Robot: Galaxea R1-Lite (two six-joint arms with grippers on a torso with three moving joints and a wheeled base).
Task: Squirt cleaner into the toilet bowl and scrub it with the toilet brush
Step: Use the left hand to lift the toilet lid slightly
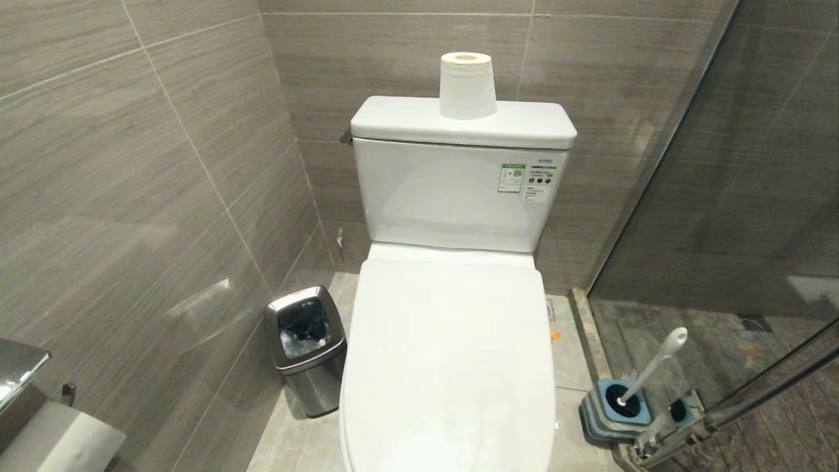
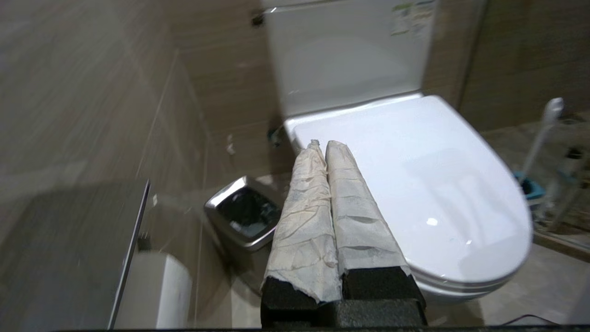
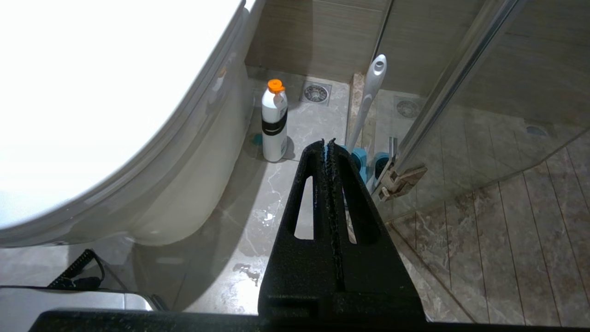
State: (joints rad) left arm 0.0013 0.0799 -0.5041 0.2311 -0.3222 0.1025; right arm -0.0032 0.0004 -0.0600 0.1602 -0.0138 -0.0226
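In front and to the left of the toilet the left end effector (image 2: pixel 322 146) hovered pressed shut and empty; rightward, the right end effector (image 3: pixel 327 143), equally shut, pointed toward the toilet brush (image 3: pixel 368 99) leaning in its holder (image 1: pixel 619 406).

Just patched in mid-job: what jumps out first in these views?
The white toilet fills the middle with its lid shut, a paper roll standing on the tank. The toilet brush sits in its blue-grey holder on the floor to the right, an orange-capped white bottle beside the toilet base.
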